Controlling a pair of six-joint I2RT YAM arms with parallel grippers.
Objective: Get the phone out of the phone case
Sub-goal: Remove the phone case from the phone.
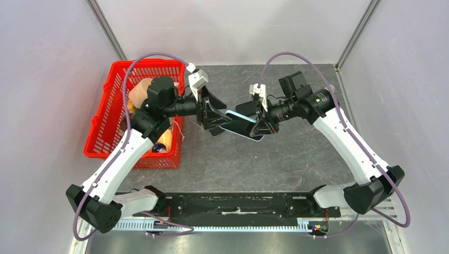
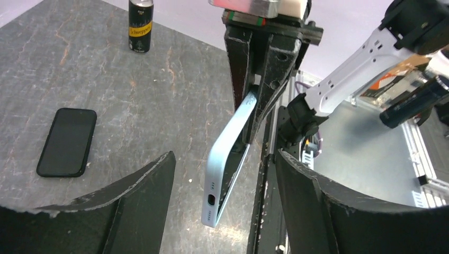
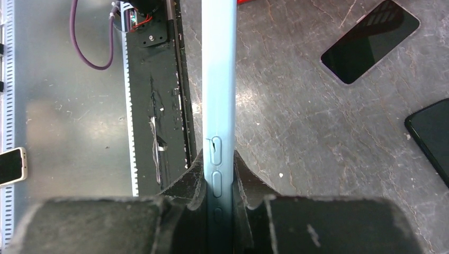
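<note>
A light blue phone case (image 2: 227, 153) hangs in the air over the table, tilted on edge. The phone's dark face (image 2: 236, 168) shows inside its rim. My right gripper (image 3: 218, 170) is shut on the case (image 3: 218, 79), its pads pressing both flat sides near the side buttons. My left gripper (image 2: 225, 185) is open. Its fingers (image 2: 132, 196) stand wide on either side of the case's free end, the one with the port, and touch nothing. From above, the case (image 1: 241, 127) spans between the left gripper (image 1: 213, 119) and the right gripper (image 1: 262, 124).
A black phone (image 2: 67, 142) and a dark can (image 2: 141, 24) are on the grey table. One more phone lies below the grippers. A red basket (image 1: 106, 127) with items stands at the left. The arms' base rail (image 1: 233, 203) runs along the near edge.
</note>
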